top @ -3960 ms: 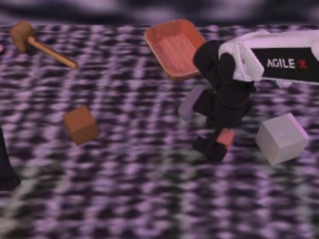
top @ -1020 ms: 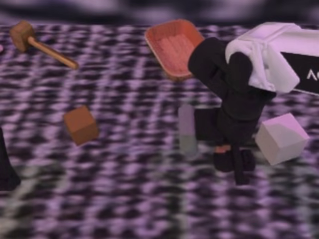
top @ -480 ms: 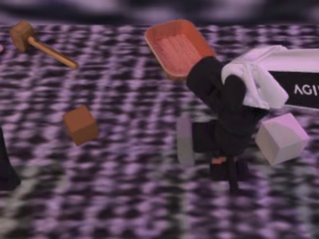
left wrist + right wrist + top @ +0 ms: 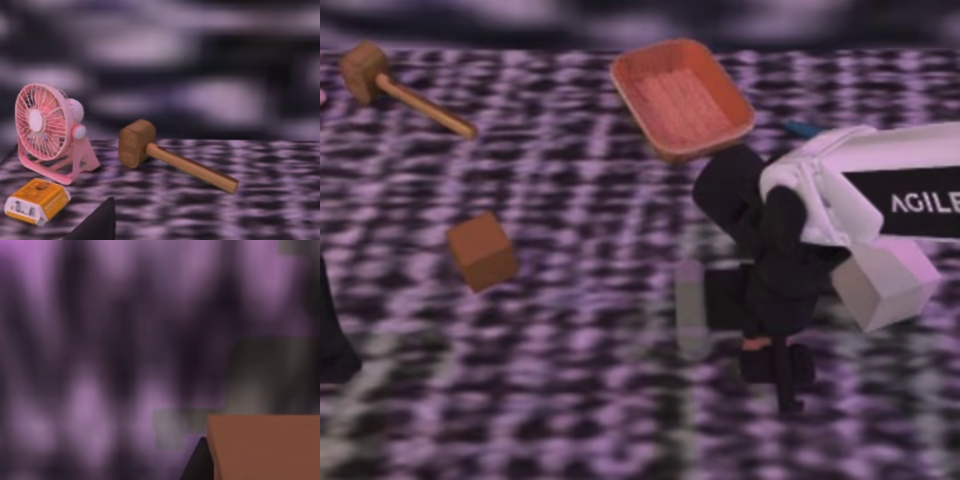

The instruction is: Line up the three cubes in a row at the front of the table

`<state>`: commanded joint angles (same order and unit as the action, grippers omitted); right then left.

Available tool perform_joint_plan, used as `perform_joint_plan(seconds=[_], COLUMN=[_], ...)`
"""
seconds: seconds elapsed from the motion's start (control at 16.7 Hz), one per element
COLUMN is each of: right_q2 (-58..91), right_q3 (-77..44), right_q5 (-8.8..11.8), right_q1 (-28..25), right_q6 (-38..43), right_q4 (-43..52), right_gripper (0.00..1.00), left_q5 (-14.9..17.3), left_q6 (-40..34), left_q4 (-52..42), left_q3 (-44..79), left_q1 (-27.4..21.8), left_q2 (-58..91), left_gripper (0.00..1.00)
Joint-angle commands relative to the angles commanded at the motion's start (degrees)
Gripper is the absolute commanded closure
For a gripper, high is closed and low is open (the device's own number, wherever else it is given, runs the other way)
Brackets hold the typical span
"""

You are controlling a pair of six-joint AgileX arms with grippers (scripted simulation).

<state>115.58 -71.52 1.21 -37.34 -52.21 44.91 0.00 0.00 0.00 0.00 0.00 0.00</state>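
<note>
From above, my right arm reaches in from the right side of the table [image 4: 570, 400], and my right gripper [image 4: 775, 362] points down at the weave just front of the middle, right of centre. A sliver of the small salmon-orange cube [image 4: 756, 344] shows between my black fingers; they are closed in on it, and it is mostly hidden under my wrist. The pale pink-lilac cube [image 4: 885, 282] sits just beside my gripper on the right, partly under my white forearm, and I cannot tell whether we touch. The brown wooden-looking cube [image 4: 481, 250] rests well apart on the left half, turned at an angle. At the back, an orange-red tray [image 4: 682, 98] lies near the middle and a wooden mallet [image 4: 402, 89] lies in the left corner. My left arm is parked at the left edge, only a dark part [image 4: 332, 335] showing.

My left wrist view looks across the table at the mallet [image 4: 170, 156], a pink desk fan [image 4: 47, 131] and a small orange-and-white box [image 4: 37, 201] just in front of the fan. A dark tip [image 4: 97, 225] shows at the edge; I cannot tell how those jaws stand.

My right wrist view shows the salmon-orange cube [image 4: 265, 447] close up, held against one dark finger [image 4: 199, 462], with blurred purple weave beyond.
</note>
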Motion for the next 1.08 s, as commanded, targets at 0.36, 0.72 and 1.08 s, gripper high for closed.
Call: perform_joint_plan(seconds=[0.36, 0.72, 1.08], right_q2=[0.0, 0.0, 0.0], right_q3=[0.0, 0.0, 0.0], right_q5=[0.0, 0.0, 0.0], right_q1=[0.0, 0.0, 0.0], right_q6=[0.0, 0.0, 0.0], right_q4=[0.0, 0.0, 0.0], right_gripper=[0.55, 0.1, 0.0], left_q5=[0.0, 0.0, 0.0], left_q6=[0.0, 0.0, 0.0], left_q4=[0.0, 0.0, 0.0], left_q3=[0.0, 0.0, 0.0], left_q1=[0.0, 0.0, 0.0], left_q2=[0.0, 0.0, 0.0], left_gripper=[0.0, 0.0, 0.0])
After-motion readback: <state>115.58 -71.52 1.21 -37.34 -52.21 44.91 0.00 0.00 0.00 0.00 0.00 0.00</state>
